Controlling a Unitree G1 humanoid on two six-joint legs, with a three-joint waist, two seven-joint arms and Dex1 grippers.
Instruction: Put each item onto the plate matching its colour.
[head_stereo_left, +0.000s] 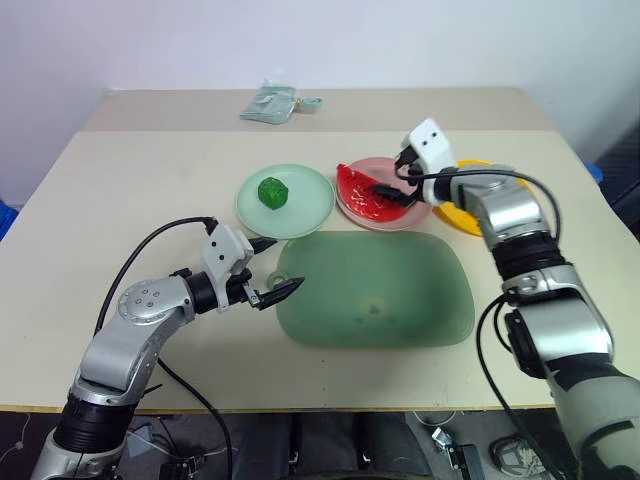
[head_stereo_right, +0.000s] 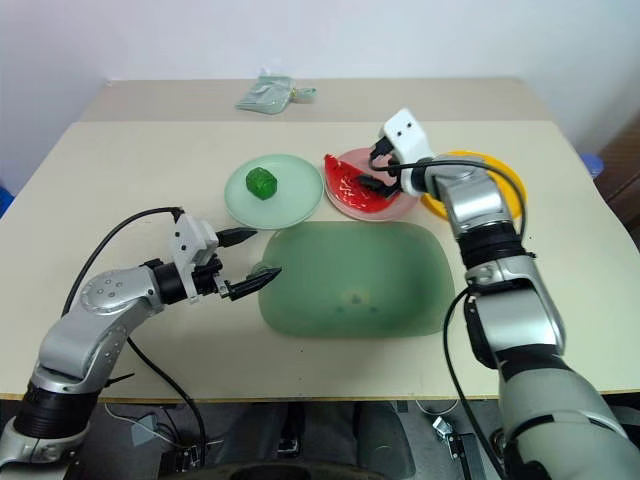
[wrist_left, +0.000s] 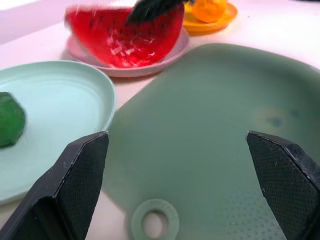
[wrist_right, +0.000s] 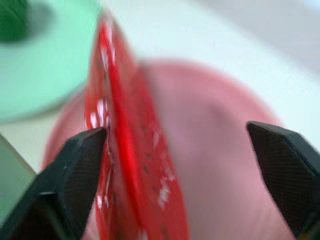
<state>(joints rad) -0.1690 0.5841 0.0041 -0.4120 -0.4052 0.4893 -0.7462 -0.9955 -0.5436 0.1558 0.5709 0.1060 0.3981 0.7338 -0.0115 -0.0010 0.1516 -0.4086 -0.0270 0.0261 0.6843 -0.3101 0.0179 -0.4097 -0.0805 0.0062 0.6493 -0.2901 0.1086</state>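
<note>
A red watermelon-like slice (head_stereo_left: 368, 192) stands on edge on the pink plate (head_stereo_left: 392, 218). My right gripper (head_stereo_left: 400, 186) is over it, open, and the slice (wrist_right: 117, 150) sits between its jaws close to one finger, with a wide gap to the other. The dark green bumpy lump (head_stereo_left: 272, 192) lies on the mint green plate (head_stereo_left: 310, 205). An orange-yellow ball (wrist_left: 210, 9) rests on the yellow plate (head_stereo_right: 505, 185), which my right arm partly covers. My left gripper (head_stereo_left: 283, 265) hangs open and empty at the tray's far-left corner.
A big translucent green tray (head_stereo_left: 400, 300) lies in front of the three plates, its hanging hole (wrist_left: 154, 222) under my left gripper. A pale green packet (head_stereo_left: 270, 103) lies at the table's far edge. A black cable loops from my left wrist.
</note>
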